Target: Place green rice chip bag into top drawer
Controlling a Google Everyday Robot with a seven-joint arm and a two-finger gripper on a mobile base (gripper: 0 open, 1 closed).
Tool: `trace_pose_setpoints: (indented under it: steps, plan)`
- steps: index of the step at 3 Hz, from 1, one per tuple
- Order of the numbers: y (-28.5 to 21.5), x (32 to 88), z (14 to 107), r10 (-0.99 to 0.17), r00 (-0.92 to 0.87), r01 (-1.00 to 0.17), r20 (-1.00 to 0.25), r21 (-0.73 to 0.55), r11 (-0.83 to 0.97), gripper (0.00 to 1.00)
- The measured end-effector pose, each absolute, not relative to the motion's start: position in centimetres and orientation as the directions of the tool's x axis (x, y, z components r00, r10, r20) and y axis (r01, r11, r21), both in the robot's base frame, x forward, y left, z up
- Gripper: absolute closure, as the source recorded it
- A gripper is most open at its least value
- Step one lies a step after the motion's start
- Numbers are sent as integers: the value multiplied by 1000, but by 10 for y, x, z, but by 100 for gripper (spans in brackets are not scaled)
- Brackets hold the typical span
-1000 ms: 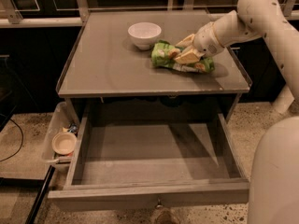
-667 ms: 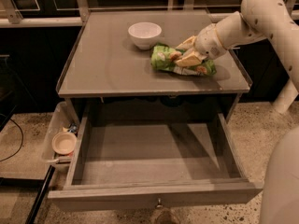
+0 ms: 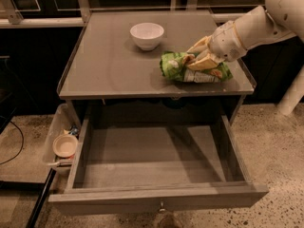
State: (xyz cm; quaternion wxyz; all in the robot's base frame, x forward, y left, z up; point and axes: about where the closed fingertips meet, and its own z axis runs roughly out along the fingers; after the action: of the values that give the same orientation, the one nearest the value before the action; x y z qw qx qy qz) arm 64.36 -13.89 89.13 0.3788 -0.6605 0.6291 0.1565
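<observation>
Claw (image 3: 202, 57) comes in from 2 o'clock, clamped on green rice chip bag (image 3: 176, 66), which is held just above counter's front-right part. Top drawer (image 3: 152, 158) is open at 6 o'clock, prob. ready for drop. White bowl (image 3: 147, 34) sits at 12.

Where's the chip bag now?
Camera view: the chip bag is held just above the table's front-right part, right of the bowl, with the end effector on it, above the open drawer.

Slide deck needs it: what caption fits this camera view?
Gripper at the chip bag just above the table, bowl behind, top drawer open below.
</observation>
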Motion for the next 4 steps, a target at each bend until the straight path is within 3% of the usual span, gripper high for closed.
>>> trace_pose_setpoints:
  steps: [2,4]
  plan:
    - [-153,578,904,-734,219,-905,-642,-415,93,100]
    - [-167,526,845,-741,153,-834,-654,-488,258,100]
